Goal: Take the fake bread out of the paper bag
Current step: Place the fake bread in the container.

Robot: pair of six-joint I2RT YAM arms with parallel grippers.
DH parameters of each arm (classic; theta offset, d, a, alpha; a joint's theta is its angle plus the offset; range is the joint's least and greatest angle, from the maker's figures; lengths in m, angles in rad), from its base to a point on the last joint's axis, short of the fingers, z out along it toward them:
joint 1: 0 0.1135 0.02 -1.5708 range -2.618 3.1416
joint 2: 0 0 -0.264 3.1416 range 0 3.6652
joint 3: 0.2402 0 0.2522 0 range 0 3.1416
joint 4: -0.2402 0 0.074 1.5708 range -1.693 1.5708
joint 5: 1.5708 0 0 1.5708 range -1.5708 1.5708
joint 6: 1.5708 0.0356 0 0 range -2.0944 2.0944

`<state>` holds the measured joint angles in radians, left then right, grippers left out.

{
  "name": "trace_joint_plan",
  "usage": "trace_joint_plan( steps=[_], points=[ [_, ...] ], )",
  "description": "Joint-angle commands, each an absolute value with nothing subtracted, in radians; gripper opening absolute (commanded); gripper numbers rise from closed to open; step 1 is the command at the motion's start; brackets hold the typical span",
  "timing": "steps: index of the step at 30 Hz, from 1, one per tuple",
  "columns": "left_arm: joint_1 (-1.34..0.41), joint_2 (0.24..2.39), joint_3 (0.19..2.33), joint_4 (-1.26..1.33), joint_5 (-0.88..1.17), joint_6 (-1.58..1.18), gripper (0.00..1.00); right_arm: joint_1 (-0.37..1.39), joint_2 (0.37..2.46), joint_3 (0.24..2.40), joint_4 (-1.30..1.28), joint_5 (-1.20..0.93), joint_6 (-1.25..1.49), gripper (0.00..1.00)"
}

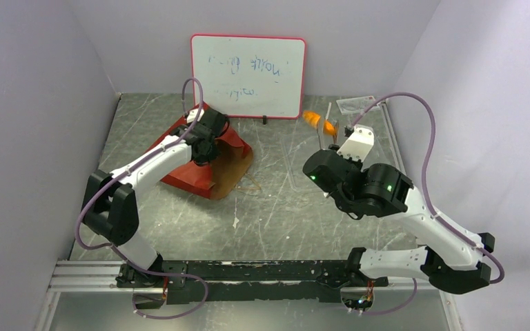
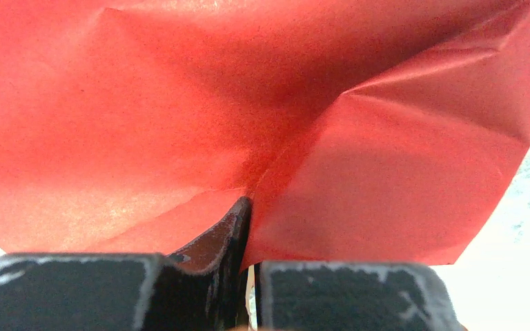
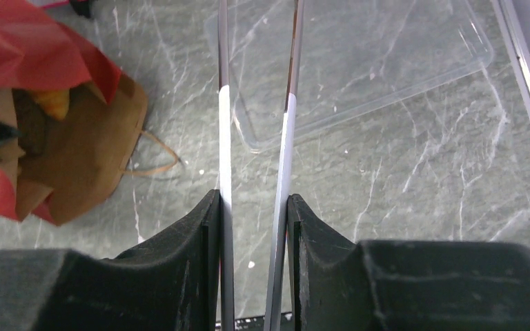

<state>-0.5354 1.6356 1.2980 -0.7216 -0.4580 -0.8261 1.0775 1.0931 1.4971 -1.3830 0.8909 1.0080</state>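
Left gripper [image 2: 248, 276] pinches a red fold of the paper bag [image 2: 359, 152]. Right gripper [image 3: 254, 227] squeezes tongs [image 3: 222, 138], orange pastry [image 1: 328, 127] at their far end.

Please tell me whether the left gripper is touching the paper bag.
Touching. The left wrist view shows a fold of the paper bag pinched between the fingers of the left gripper, with no gap visible.

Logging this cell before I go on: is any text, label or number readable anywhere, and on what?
On the whiteboard: two lines of faint blue handwriting, too blurred to read.
On the paper bag: no print visible.
On the clear tray: no label visible.
No other text shows in any view.
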Motion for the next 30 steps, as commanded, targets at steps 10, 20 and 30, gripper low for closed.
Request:
trace_joint_plan(
  steps=[10,20,30],
  points=[
    [-0.541,1.558,1.277,-0.725,-0.405,-0.795,0.11,1.017,0.983,1.286,-1.374,1.033,1.373,0.0],
    [-0.558,1.527,1.257,-0.733,-0.405,-0.783,0.11,0.97,0.925,1.14,-1.329,1.016,1.505,0.0],
    [-0.56,1.515,1.253,-0.731,-0.402,-0.754,0.11,0.686,0.824,0.887,-0.954,0.845,1.238,0.0]
  ],
)
